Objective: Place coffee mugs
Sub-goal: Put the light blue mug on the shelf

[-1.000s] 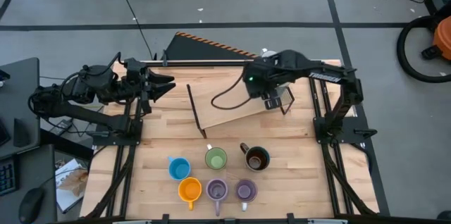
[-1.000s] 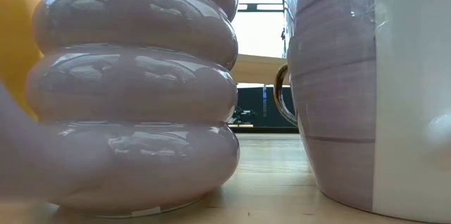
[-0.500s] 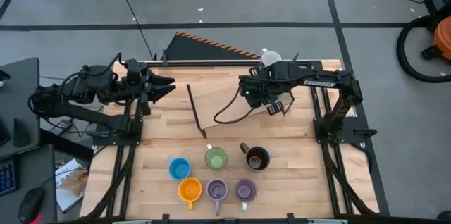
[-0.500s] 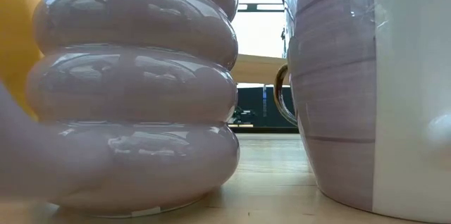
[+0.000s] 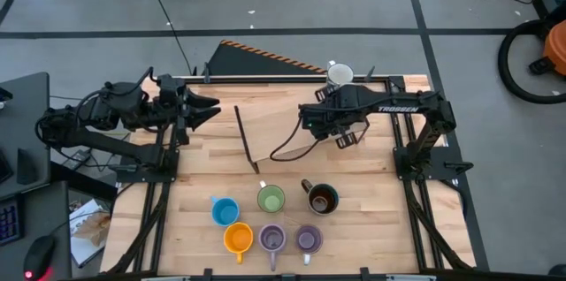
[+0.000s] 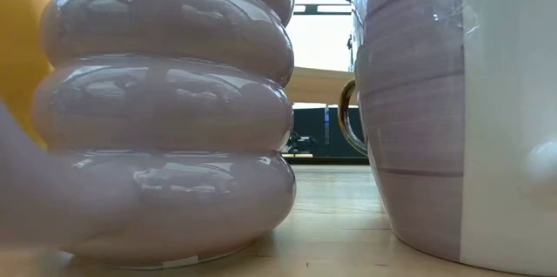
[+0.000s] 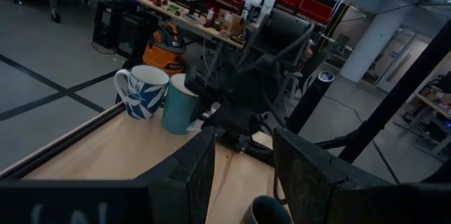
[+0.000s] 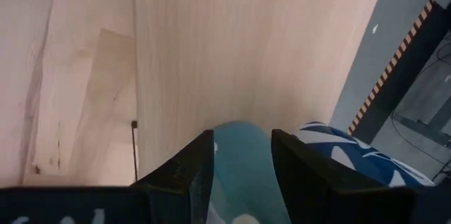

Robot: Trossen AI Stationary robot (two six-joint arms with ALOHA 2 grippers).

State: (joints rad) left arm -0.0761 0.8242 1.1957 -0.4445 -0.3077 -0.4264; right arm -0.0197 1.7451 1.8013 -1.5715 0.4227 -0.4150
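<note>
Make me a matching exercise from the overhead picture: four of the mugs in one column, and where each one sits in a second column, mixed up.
Mugs:
1. green mug
2. orange mug
3. dark brown mug
4. white mug

Places:
A. left end of the lower row, beside the ribbed purple mug
B. at the back edge of the table
C. middle of the upper row, next to the blue mug
D. right end of the upper row

Pairs: 1-C, 2-A, 3-D, 4-B

Teal mug (image 8: 239, 168) partly behind gripper fingers (image 8: 176, 175)
</note>
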